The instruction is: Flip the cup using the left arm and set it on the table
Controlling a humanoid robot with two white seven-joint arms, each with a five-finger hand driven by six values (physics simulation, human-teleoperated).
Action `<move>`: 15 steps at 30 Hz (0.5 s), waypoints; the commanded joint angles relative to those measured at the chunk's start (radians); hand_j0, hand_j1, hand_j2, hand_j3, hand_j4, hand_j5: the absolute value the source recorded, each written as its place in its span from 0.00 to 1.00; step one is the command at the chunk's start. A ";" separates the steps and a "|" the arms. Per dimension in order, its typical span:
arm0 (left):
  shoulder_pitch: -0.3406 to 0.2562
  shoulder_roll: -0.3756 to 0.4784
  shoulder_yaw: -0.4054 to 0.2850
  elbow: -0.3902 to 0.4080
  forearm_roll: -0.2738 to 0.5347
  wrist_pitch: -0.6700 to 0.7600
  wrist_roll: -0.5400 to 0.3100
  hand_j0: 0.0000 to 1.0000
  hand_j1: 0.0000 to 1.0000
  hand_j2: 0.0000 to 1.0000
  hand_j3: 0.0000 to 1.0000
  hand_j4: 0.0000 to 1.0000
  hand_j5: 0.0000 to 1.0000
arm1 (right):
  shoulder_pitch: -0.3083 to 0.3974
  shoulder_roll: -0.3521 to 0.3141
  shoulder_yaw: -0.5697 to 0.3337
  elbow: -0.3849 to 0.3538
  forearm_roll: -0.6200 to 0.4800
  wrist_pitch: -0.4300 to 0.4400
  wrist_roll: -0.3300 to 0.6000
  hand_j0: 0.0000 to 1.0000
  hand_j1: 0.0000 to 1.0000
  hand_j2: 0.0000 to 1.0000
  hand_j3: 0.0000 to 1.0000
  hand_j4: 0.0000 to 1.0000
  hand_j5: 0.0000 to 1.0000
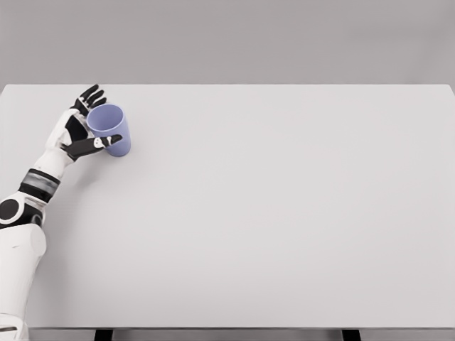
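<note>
A lavender cup (121, 132) stands upright on the white table (270, 213) near its far left corner, its open mouth facing up. My left hand (104, 118) is cupped against the cup's left side. The black fingers (91, 96) stretch out straight past the rim behind the cup. The thumb (92, 145) lies across the cup's near side and touches it. The fingers are spread rather than wrapped around the cup. My left arm comes in from the lower left corner. The right arm is out of the picture.
The table's far edge (227, 85) runs just behind the hand, and its left edge (2, 106) is close to the wrist. A grey wall lies beyond the table.
</note>
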 commanded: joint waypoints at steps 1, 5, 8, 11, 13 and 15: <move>0.000 0.010 0.000 -0.004 0.007 -0.001 0.000 0.99 0.99 0.99 0.99 0.99 0.99 | 0.000 0.000 0.000 0.000 0.000 0.000 0.000 1.00 1.00 1.00 1.00 1.00 1.00; 0.018 0.026 0.000 -0.036 0.008 0.001 0.000 0.99 0.99 0.99 0.99 0.99 0.99 | 0.000 0.000 0.000 0.000 0.000 0.000 0.000 1.00 1.00 1.00 1.00 1.00 1.00; 0.025 0.034 0.008 -0.044 0.008 -0.001 0.000 0.99 0.99 0.99 0.99 0.99 0.99 | 0.000 0.000 0.000 0.000 0.000 0.000 0.000 1.00 1.00 1.00 1.00 1.00 1.00; 0.028 0.052 0.010 -0.045 0.010 -0.002 0.000 1.00 1.00 1.00 1.00 1.00 1.00 | 0.000 0.000 0.000 0.000 0.000 0.000 0.000 1.00 1.00 1.00 1.00 1.00 1.00; 0.032 0.067 0.010 -0.044 0.014 -0.024 0.000 1.00 1.00 1.00 1.00 1.00 1.00 | 0.000 0.000 0.000 0.000 0.000 0.000 0.000 1.00 1.00 1.00 1.00 1.00 1.00; 0.049 0.089 0.011 -0.075 0.017 -0.028 0.000 1.00 1.00 1.00 1.00 1.00 1.00 | 0.000 0.000 0.000 0.000 0.000 0.000 0.000 1.00 1.00 1.00 1.00 1.00 1.00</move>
